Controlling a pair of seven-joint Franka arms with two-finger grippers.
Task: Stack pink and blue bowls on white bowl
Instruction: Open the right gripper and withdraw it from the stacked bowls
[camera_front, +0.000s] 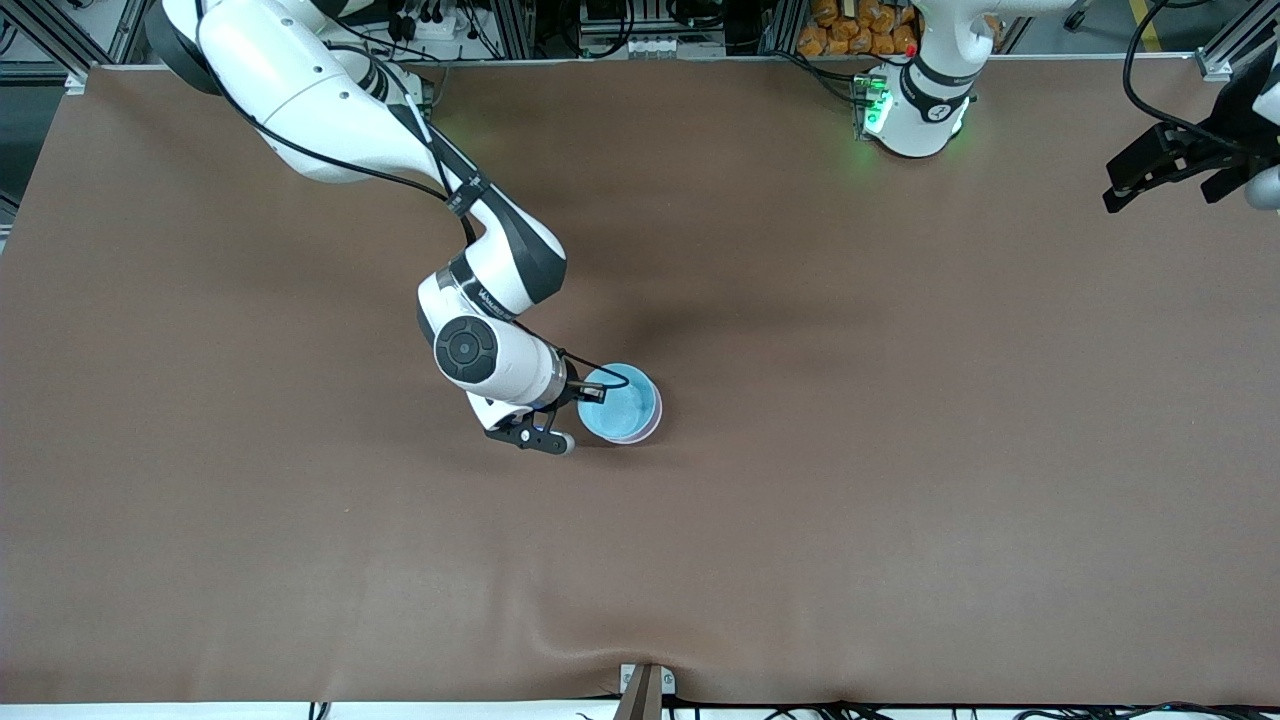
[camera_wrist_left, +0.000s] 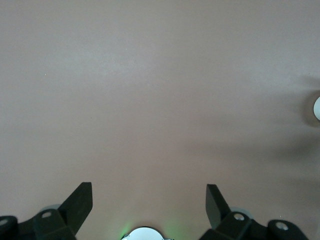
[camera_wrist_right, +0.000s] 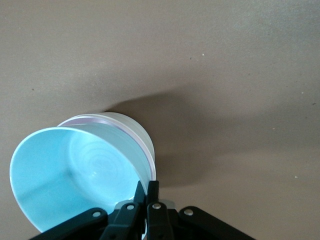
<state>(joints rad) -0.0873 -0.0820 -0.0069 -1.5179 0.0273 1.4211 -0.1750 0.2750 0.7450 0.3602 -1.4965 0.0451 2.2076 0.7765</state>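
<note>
Blue bowl (camera_front: 622, 405) sits tilted atop the pink bowl (camera_wrist_right: 131, 131) and white bowl (camera_wrist_right: 134, 125) mid-table, right gripper (camera_front: 588, 390) pinched on its rim (last stacking step). Next: release, lift clear. Left gripper (camera_front: 1165, 172) waits spread, empty, at the table's left-arm end.

A light sky-blue bowl (camera_wrist_right: 75, 170) sits nested in a pale pink bowl (camera_wrist_right: 130, 131), only its thin pink rim showing, over a white bowl (camera_wrist_right: 134, 127). The table (camera_front: 900, 450) is plain brown. Both grippers are black on white arms.
</note>
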